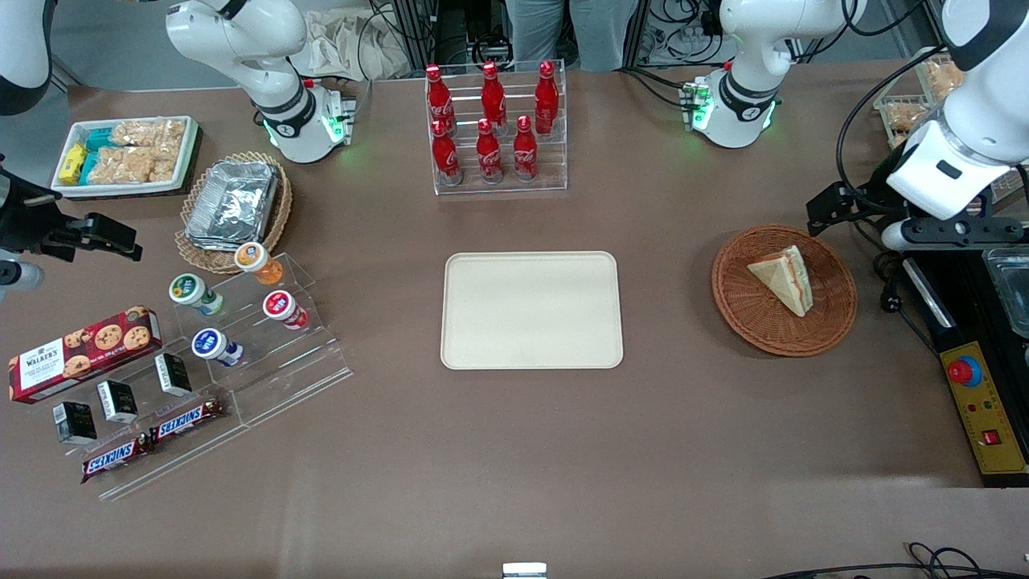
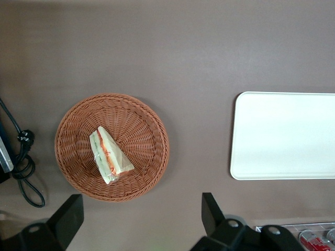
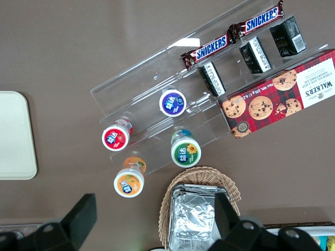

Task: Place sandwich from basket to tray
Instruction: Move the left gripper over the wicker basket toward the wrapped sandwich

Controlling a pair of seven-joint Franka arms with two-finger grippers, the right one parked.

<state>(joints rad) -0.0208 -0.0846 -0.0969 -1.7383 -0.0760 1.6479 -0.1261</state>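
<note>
1. Even overhead light, table (image 1: 514,450) softly shadowed.
2. Tray (image 2: 285,136) washes out near white in the left wrist view (mild overexposure).
3. Gripper (image 2: 141,219) open, fingers dark and slightly soft.

1. "WALKER'S" on the red cookie box (image 1: 84,354); the wrist view adds "CHOCOLATE CHIP SHORTBREAD".
2. "SNICKERS" on two brown bars (image 1: 186,420) (image 1: 115,458) on the clear stand.
3. White Coca-Cola script on the red bottles (image 1: 488,158) in the acrylic rack.
4. Cup lids (image 3: 172,103) carry logos, unreadable.
5. Gripper (image 2: 141,219), above the basket: no text.
</note>
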